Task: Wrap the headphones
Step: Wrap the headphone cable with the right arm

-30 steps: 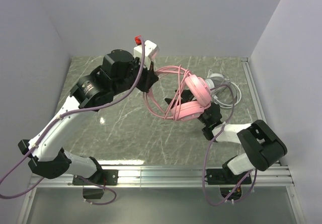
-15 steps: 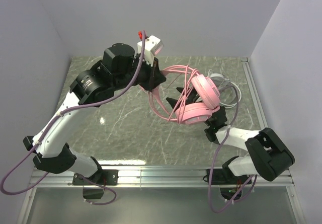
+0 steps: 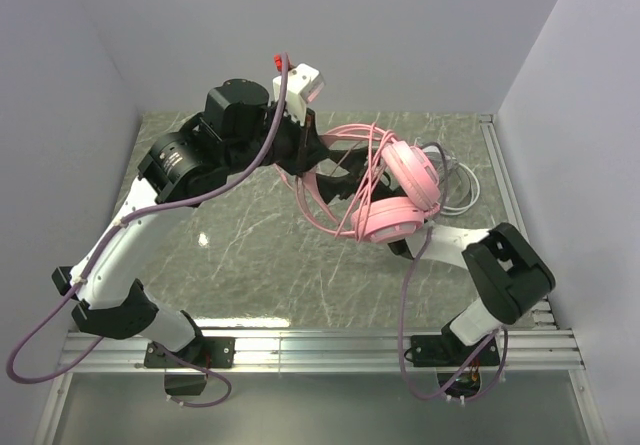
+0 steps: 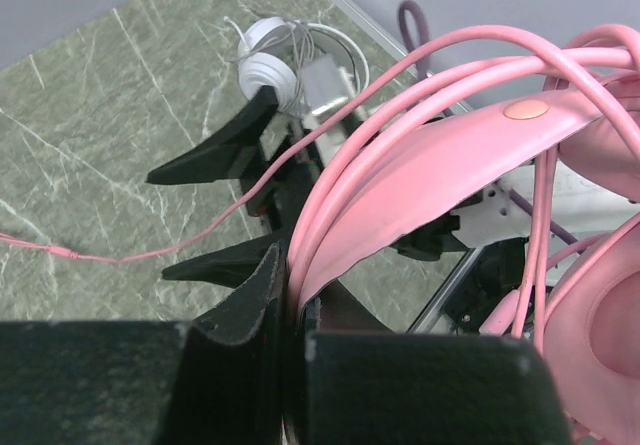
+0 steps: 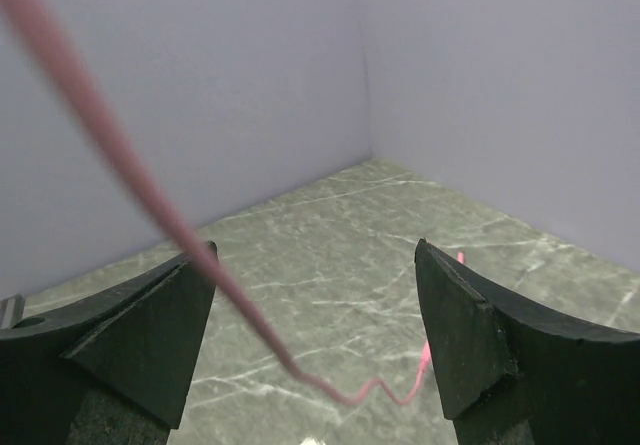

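The pink headphones (image 3: 408, 173) hang above the table, their pink cord (image 3: 330, 215) looped several times round the band. My left gripper (image 3: 308, 157) is shut on the pink headband (image 4: 430, 165), which is pinched between its fingers (image 4: 250, 295). My right gripper (image 5: 315, 250) is open under the headset, largely hidden in the top view; in the left wrist view its black fingers (image 4: 215, 145) point left. A strand of cord (image 5: 130, 165) slants past its left finger without being held. The white-grey headphones (image 4: 270, 50) lie at the back right with their thin cord (image 3: 470, 190).
The pink cord's loose end (image 5: 440, 345) trails on the marble tabletop (image 3: 240, 245). Walls close in on three sides, and a metal rail (image 3: 505, 180) edges the right side. The arms' mounting rail (image 3: 340, 345) runs along the near edge.
My left gripper has carried the pink headset a little up and to the right. The right gripper has pushed forward under the headset, still open.
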`<state>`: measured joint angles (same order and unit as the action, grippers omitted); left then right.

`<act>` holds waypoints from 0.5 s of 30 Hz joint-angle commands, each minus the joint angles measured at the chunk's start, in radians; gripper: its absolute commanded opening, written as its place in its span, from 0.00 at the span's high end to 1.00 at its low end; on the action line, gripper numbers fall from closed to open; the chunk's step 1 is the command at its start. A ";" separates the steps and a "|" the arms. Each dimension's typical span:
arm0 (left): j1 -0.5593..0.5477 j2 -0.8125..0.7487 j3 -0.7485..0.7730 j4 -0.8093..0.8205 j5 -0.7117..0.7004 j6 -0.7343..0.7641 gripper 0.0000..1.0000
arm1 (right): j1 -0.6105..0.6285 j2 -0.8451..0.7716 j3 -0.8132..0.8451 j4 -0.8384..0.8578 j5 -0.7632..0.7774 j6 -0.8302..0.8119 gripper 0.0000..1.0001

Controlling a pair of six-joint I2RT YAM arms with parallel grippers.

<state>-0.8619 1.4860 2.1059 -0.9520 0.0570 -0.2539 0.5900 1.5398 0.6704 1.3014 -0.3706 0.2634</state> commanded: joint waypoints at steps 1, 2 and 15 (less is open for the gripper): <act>-0.005 -0.024 0.066 0.084 0.009 -0.062 1.00 | 0.014 0.054 0.093 0.165 -0.007 -0.015 0.14; -0.005 -0.024 0.069 0.079 0.007 -0.061 1.00 | 0.014 0.081 0.122 0.168 -0.010 -0.009 0.14; -0.005 -0.041 0.049 0.088 -0.042 -0.062 1.00 | 0.018 0.077 0.146 0.115 -0.039 0.025 1.00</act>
<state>-0.8619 1.4857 2.1120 -0.9703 0.0200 -0.2539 0.5999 1.6814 0.8417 1.3003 -0.4099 0.2958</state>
